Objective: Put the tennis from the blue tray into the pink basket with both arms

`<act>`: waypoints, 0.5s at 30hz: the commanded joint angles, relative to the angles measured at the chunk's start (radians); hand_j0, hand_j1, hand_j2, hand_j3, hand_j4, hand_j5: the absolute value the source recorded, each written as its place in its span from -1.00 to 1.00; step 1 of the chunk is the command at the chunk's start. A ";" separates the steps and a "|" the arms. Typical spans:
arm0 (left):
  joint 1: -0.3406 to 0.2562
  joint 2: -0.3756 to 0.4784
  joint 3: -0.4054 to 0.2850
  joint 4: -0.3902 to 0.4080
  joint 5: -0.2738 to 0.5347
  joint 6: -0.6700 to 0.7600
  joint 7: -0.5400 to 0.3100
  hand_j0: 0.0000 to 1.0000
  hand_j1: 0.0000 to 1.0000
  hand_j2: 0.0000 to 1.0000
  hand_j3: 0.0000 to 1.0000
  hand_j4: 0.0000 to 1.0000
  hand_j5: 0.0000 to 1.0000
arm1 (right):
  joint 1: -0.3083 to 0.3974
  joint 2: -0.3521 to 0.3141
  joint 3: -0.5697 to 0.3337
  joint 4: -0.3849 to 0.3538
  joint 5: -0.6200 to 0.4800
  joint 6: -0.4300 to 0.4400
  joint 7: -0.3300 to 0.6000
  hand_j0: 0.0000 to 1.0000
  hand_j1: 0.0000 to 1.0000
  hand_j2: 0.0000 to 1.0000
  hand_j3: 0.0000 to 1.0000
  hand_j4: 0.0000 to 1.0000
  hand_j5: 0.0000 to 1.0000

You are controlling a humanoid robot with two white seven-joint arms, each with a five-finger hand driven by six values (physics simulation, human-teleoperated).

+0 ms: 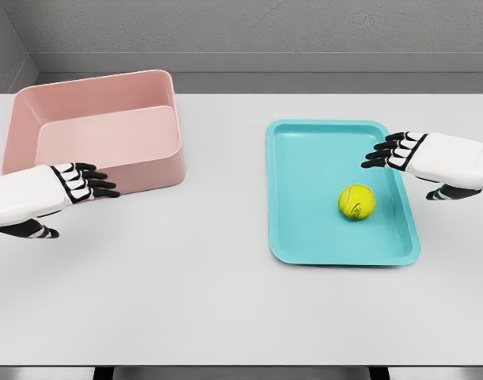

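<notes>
A yellow tennis ball (356, 202) lies in the blue tray (305, 229), toward its right side. My right hand (396, 154) hovers over the tray's right edge, just above and to the right of the ball, fingers stretched out and holding nothing. The pink basket (99, 131) stands at the back left of the table, with nothing in it. My left hand (81, 184) is in front of the basket's near wall, fingers extended toward it, also holding nothing.
The white table (186, 285) stretches wide between basket and tray and toward the front edge. A grey wall runs behind the table's far edge.
</notes>
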 commanded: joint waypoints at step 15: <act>0.003 -0.007 -0.001 -0.001 -0.014 0.001 -0.008 1.00 1.00 1.00 1.00 1.00 1.00 | 0.029 0.141 0.014 0.092 0.014 0.002 0.021 1.00 1.00 1.00 1.00 1.00 1.00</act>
